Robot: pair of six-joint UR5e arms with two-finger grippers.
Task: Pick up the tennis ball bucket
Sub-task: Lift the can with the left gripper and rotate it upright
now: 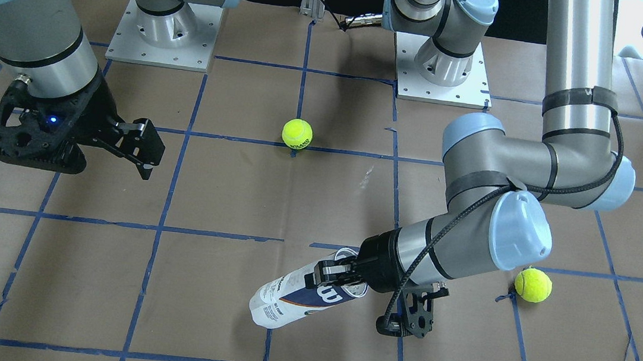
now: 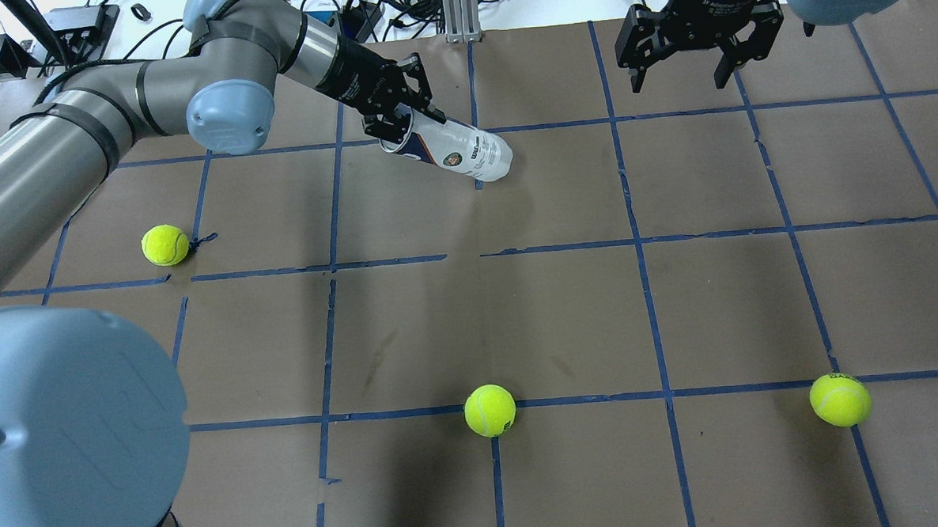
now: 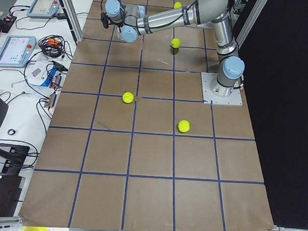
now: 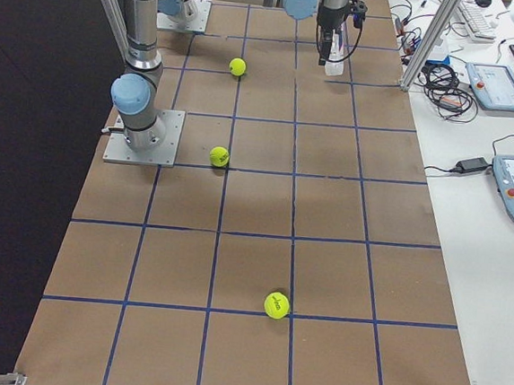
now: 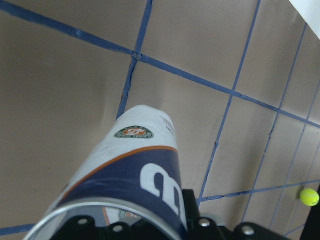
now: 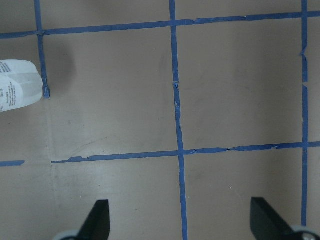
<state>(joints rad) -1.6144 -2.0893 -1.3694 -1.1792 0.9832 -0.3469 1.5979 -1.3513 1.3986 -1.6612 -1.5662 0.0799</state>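
The tennis ball bucket point(image 1: 288, 298) is a clear can with a white and dark-blue "W" label. It hangs tilted, open end up in my left gripper point(image 1: 331, 272), closed end low over the table. The left gripper is shut on the can's open rim. In the overhead view the bucket point(image 2: 464, 154) points right from the left gripper point(image 2: 394, 129). The left wrist view looks down along the can point(image 5: 135, 175). I cannot tell whether its low end touches the table. My right gripper point(image 2: 678, 68) is open and empty, well to the right; it also shows in the front view point(image 1: 144, 149).
Five yellow-green tennis balls lie on the brown, blue-taped table: two at the left point(image 2: 165, 245), one at the near middle point(image 2: 490, 410), two at the right point(image 2: 840, 399). The arm bases point(image 1: 161, 32) stand at the robot's edge. The can's end point(image 6: 17, 92) shows in the right wrist view.
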